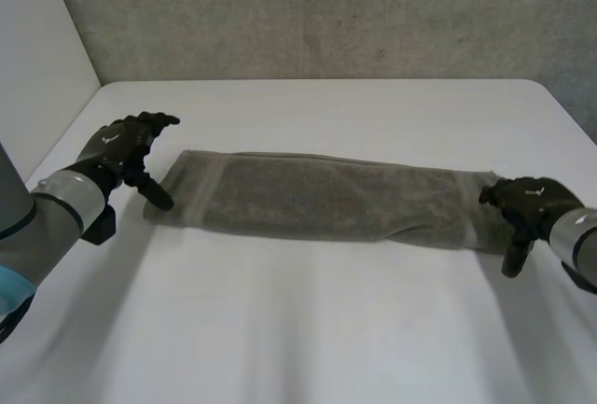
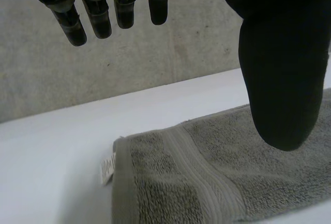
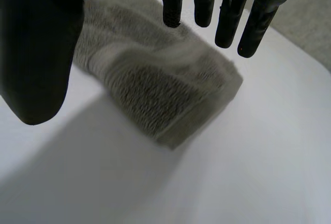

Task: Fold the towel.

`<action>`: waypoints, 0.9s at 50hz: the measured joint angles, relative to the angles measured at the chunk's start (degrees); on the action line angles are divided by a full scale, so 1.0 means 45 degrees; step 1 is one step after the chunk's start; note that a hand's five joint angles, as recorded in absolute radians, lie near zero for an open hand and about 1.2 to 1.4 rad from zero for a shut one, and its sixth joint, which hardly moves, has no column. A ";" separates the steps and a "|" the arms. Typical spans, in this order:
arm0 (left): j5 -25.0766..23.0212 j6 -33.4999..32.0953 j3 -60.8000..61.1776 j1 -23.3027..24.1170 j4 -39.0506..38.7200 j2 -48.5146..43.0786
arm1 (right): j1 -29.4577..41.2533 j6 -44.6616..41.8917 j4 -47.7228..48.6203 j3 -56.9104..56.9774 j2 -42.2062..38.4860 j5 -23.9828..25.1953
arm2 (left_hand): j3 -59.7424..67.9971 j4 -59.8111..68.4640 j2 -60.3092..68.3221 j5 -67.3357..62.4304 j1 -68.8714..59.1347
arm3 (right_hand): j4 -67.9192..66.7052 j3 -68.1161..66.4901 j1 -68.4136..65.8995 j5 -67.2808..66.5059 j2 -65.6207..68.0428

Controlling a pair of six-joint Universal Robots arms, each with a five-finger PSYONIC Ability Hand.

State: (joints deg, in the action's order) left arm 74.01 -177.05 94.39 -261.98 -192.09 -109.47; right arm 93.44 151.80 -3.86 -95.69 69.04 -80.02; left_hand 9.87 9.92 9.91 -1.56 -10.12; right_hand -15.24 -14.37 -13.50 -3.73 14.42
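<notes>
Left arm (image 1: 42,222) comes in low at the near side, & its left hand (image 1: 126,147) sits just by the left end of the towel (image 1: 317,199). Its fingers (image 2: 72,22) are straight & spread w/ the thumb (image 2: 279,79) out over the cloth. Nothing is held; can't tell if the thumb touches.

Towel lies flat on the white table (image 1: 298,329), a long grey strip going side to side. A small white tag (image 2: 107,167) sticks out at the corner by the left hand.

Right hand (image 1: 522,203) is at the other end, fingers (image 3: 253,27) straight & loose above the thick towel end, not gripping. Grey wall (image 1: 326,12) stands behind the table.
</notes>
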 measured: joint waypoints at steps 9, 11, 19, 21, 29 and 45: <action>-0.0049 0.0206 0.0948 -0.0238 -0.1693 -0.0094 | -0.0114 -0.0159 0.3204 -0.0604 -0.1500 -0.0214 | -0.0001 0.0000 0.0000 0.0001 0.0000 | -0.5238 -0.5457 -0.5861 -0.5750 0.5477; -0.0023 0.0172 0.1125 -0.0245 -0.2072 -0.0080 | -0.0185 -0.0291 0.3561 -0.0412 -0.1832 -0.0320 | 0.0000 -0.0001 0.0000 0.0001 -0.0001 | -0.9840 -1.0056 -1.0269 -1.0362 1.0295; 0.0004 0.0122 0.1462 -0.0236 -0.2635 0.0112 | -0.1186 -0.2056 0.3818 0.0294 -0.1959 -0.1343 | -0.0001 0.0000 -0.0001 0.0001 0.0012 | -1.3708 -1.3620 -1.3914 -1.3874 1.3750; 0.0005 0.0122 0.1489 -0.0236 -0.2642 0.0156 | -0.1545 -0.2938 0.3809 0.0428 -0.1838 -0.1608 | -0.0001 0.0000 -0.0001 0.0001 0.0014 | -1.3708 -1.3620 -1.3914 -1.3875 1.3750; 0.0012 0.0124 0.1512 -0.0239 -0.2598 0.0276 | -0.2399 -0.7045 0.3779 0.1657 -0.1507 -0.2191 | -0.0001 -0.0002 -0.0003 0.0001 0.0035 | -1.3710 -1.3665 -1.3916 -1.3883 1.3750; 0.0018 0.0077 0.1597 -0.0173 -0.2599 0.0261 | 0.6438 -0.7182 0.3607 0.6155 -0.3259 -0.2107 | -0.0021 -0.0023 -0.0023 0.0002 0.0034 | -1.3712 -1.3958 -1.3937 -1.3906 1.3750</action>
State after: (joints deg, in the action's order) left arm 74.09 -176.70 101.58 -262.76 -203.78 -108.29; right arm 122.41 119.48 12.37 -67.99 54.38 -89.50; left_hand 9.78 9.82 9.81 -1.55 -9.97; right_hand -76.94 -77.18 -76.21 -66.30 76.30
